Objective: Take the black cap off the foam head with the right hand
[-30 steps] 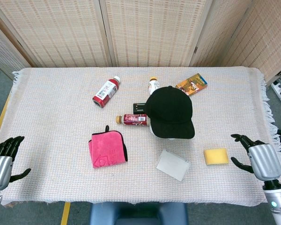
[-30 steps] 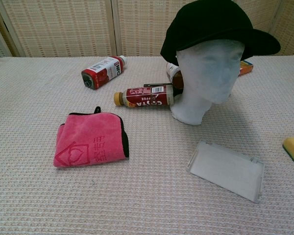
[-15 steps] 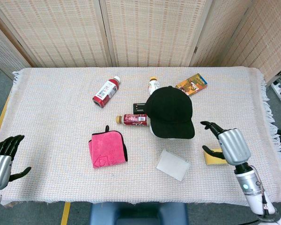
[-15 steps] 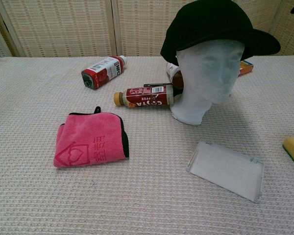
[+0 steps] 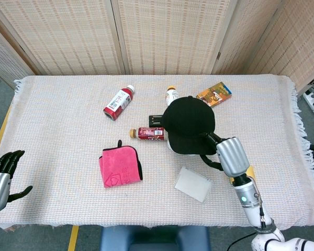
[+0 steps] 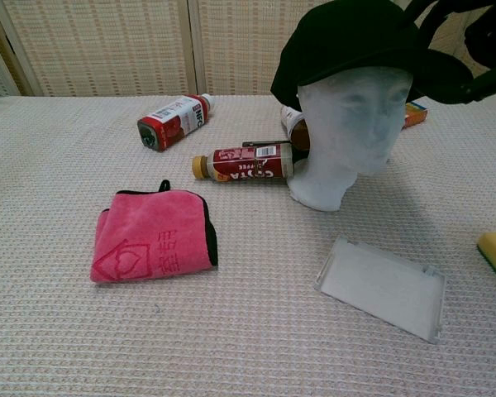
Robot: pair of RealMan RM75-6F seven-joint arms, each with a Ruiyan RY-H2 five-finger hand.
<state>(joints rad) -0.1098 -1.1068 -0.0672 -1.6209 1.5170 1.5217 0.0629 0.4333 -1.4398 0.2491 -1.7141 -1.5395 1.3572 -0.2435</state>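
With my right hand (image 5: 227, 155) at the brim of the black cap (image 5: 190, 124) on the foam head (image 6: 347, 132), though whether its fingers (image 6: 486, 81) grip it cannot be told, I judge the cap light and soft, best pinched by its stiffer brim.

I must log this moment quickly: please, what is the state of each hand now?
Left hand: open, holding nothing, at the table's near-left edge.
Right hand: at the brim of the black cap; whether it grips cannot be told.
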